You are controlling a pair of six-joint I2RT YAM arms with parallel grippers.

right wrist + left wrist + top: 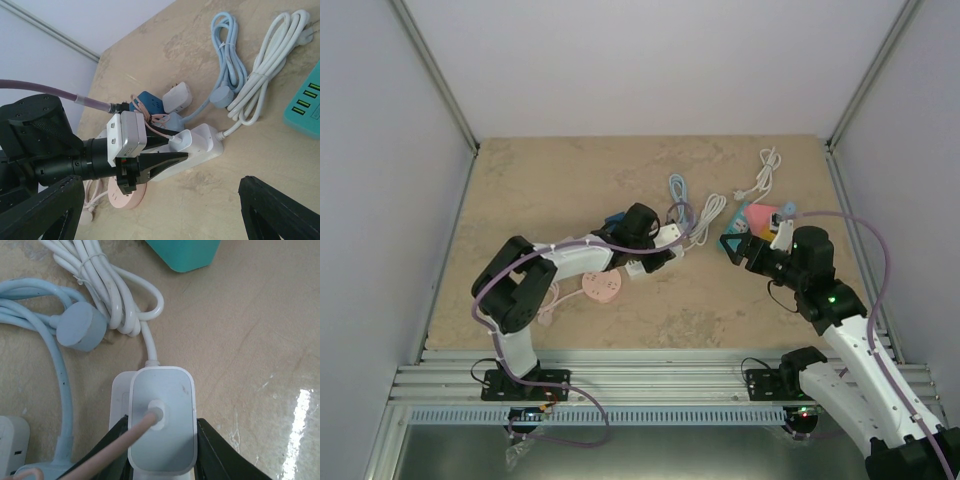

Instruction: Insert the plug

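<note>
My left gripper point(161, 424) is shut on a white plug point(162, 415) with a pink cable. It holds the plug pressed flat against the top face of a white power strip point(120, 395). I cannot tell how deep the prongs sit. In the right wrist view the plug point(182, 141) stands on the strip point(210, 145), with the left gripper's black fingers point(167, 161) on either side of it. In the top view the left gripper point(665, 240) is at mid-table. My right gripper point(742, 247) is open and empty, to the right of the strip, its fingers point(280, 210) spread wide.
A teal power strip point(755, 218) lies by the right gripper. A bundled white cable point(107, 295) and a light blue cable with a round plug point(81, 327) lie beyond the white strip. A pink round strip point(601, 288) and a blue adapter point(145, 100) sit near the left arm.
</note>
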